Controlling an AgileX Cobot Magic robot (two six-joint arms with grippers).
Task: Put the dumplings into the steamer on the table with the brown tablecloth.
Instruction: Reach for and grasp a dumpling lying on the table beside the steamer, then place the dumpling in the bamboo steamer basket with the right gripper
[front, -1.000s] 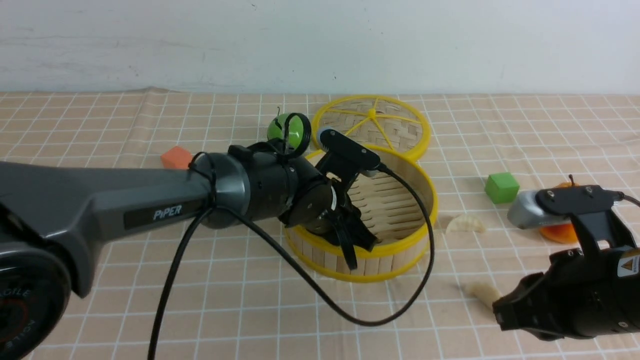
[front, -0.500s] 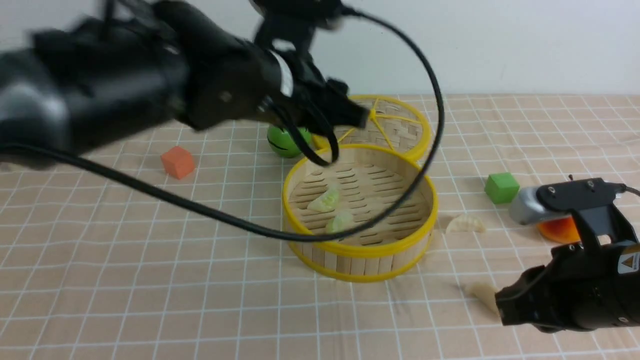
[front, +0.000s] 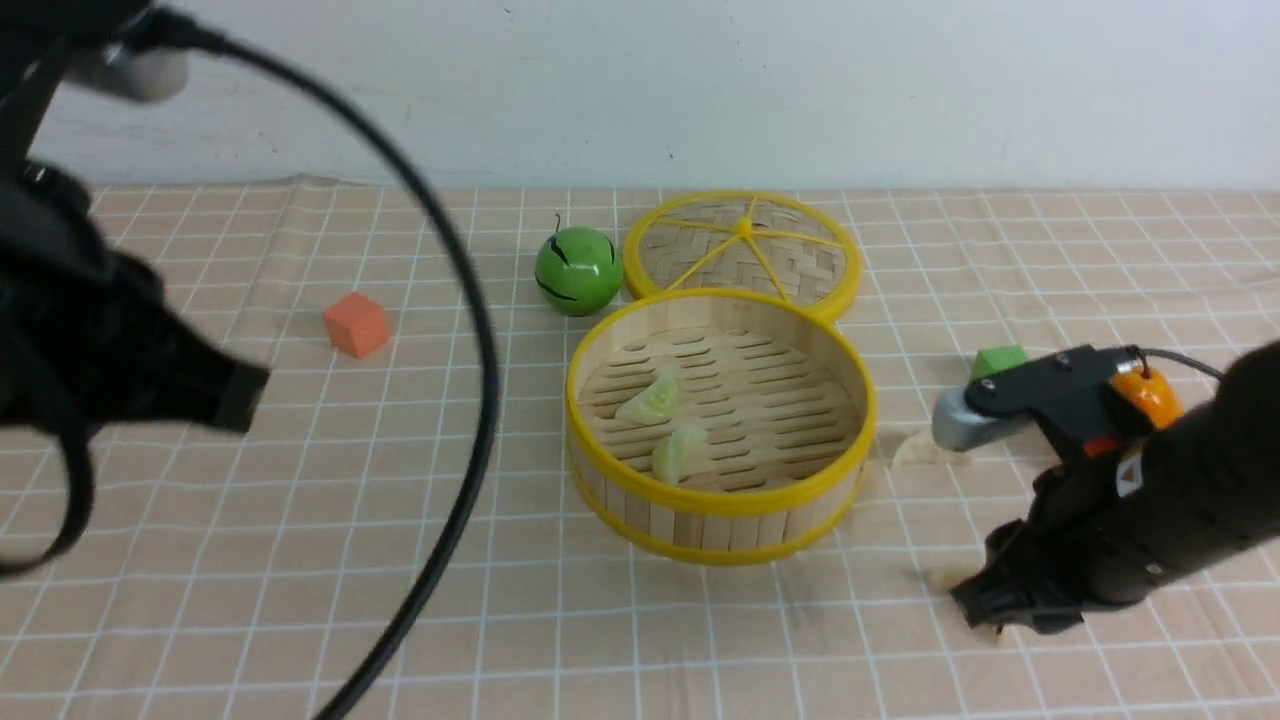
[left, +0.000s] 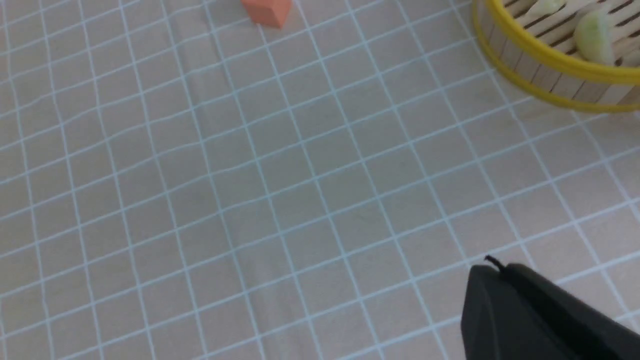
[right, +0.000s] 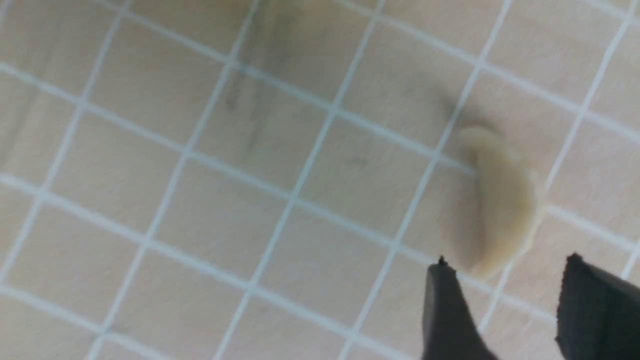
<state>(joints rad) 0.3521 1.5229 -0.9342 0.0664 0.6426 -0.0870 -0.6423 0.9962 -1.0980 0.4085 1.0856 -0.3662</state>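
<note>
On my front feed the round bamboo steamer with yellow rims sits mid-frame on the tan tablecloth with a white grid. Two pale green pleated dumplings lie on its slatted floor, left of its middle, close together. A cream-white dumpling lies on the cloth just right of the steamer, partly hidden by my right wrist camera. A second cream-white dumpling is on the cloth at lower right, almost covered in the front feed by the right gripper.

In the right wrist feed that gripper's jaws stand apart, with the black fingertips either side of the dumpling's near end. I cannot tell whether the closer tip touches it.

The left gripper is a dark blur at the left edge, well apart from the steamer. Its wrist feed shows only one black finger over bare cloth, and its jaws are shut.

A flat woven lid with yellow spokes lies just behind the steamer, with a shiny green ball beside it on the left. A small orange cube sits further left. At right, a green cube and an orange round object are partly hidden by the right arm
</note>
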